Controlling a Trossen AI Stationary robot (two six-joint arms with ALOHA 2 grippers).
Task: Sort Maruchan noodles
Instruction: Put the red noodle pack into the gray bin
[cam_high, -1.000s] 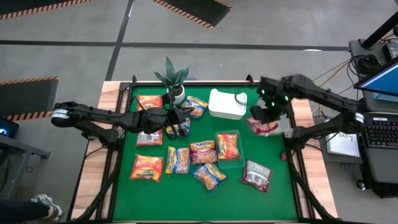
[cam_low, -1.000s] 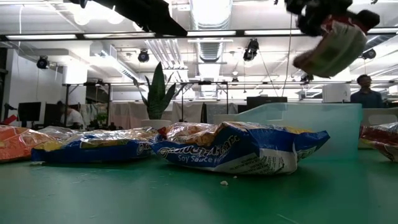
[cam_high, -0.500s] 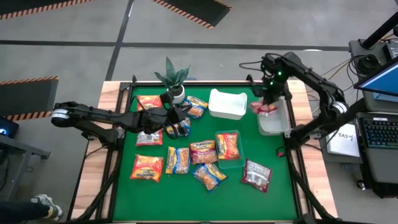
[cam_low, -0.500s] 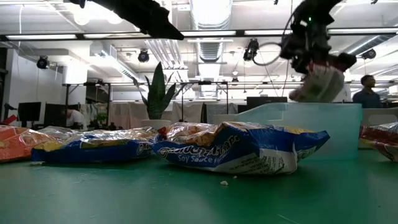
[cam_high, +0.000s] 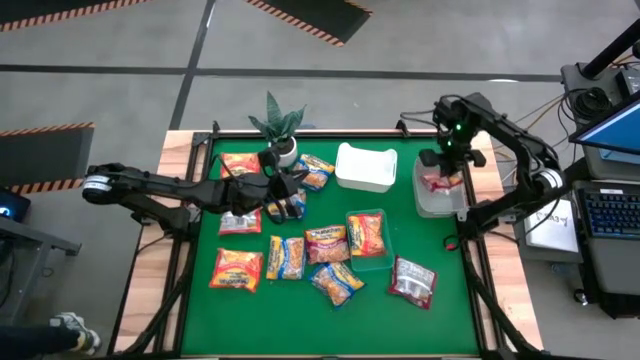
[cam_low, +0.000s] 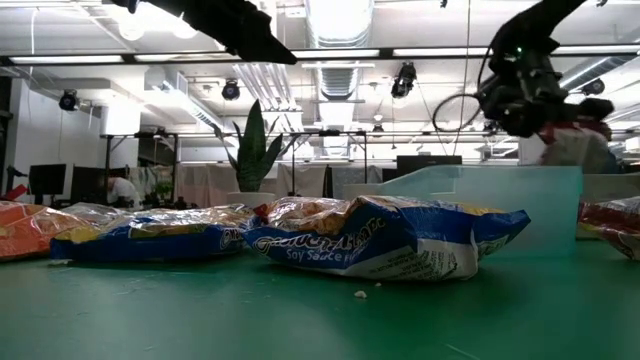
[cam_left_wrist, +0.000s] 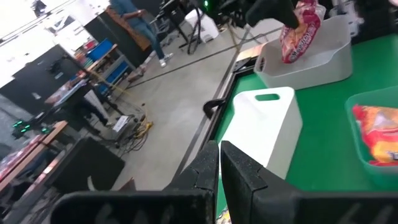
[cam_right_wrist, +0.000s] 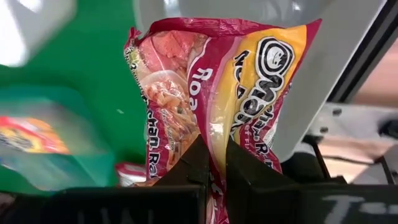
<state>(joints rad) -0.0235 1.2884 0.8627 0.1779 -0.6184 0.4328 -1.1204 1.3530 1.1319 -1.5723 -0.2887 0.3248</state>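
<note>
Red packet (cam_right_wrist: 211, 93) pinched, right gripper (cam_right_wrist: 212, 163), apparently over bin (cam_high: 428, 200)

Table surface (cam_high: 300, 310): solid green, wood-tone border. Held packet (cam_right_wrist: 217, 93): dark red with a yellow panel and black-and-white lettering. Grey bin (cam_high: 440, 200), upper right: pale grey. Tub (cam_high: 365, 168), upper centre: white. Packet (cam_high: 236, 270), lower left: orange. Packet (cam_low: 380, 238), low view centre: blue and yellow with white lettering.
</note>
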